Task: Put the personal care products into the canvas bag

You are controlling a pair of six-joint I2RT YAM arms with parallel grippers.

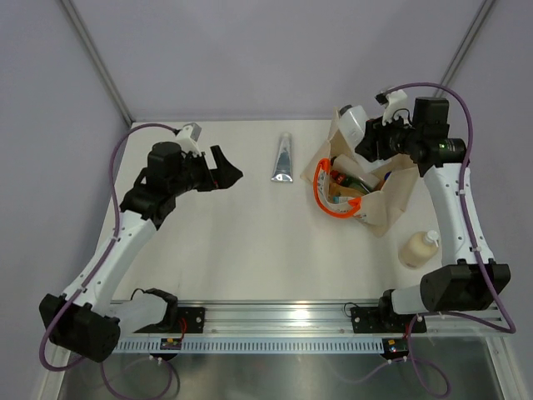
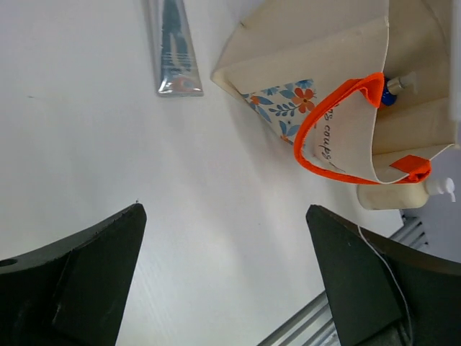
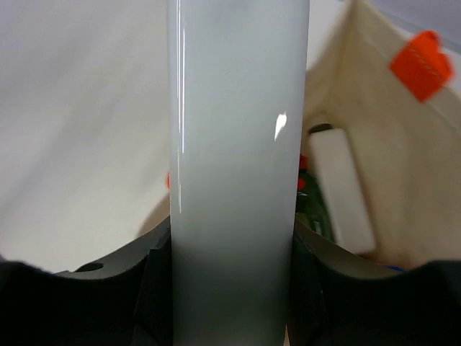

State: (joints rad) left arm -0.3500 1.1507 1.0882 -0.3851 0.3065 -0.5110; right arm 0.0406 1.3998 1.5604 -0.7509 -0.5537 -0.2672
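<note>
Right gripper (image 1: pixel 369 140) clamps one white bottle (image 3: pixel 234 144), left gripper (image 1: pixel 226 167) agape; perhaps three in bag (image 1: pixel 401 190).

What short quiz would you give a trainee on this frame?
1. True or false: the left gripper is shut on the flat silver tube.
2. What does the right gripper hold? A) the silver tube B) a smooth pale white bottle C) an orange bag handle.
3. Which products lie on the white table outside the beige canvas bag?
Key: 1 false, it is open and empty; 2 B; 3 the silver tube and the cream pump bottle.
</note>
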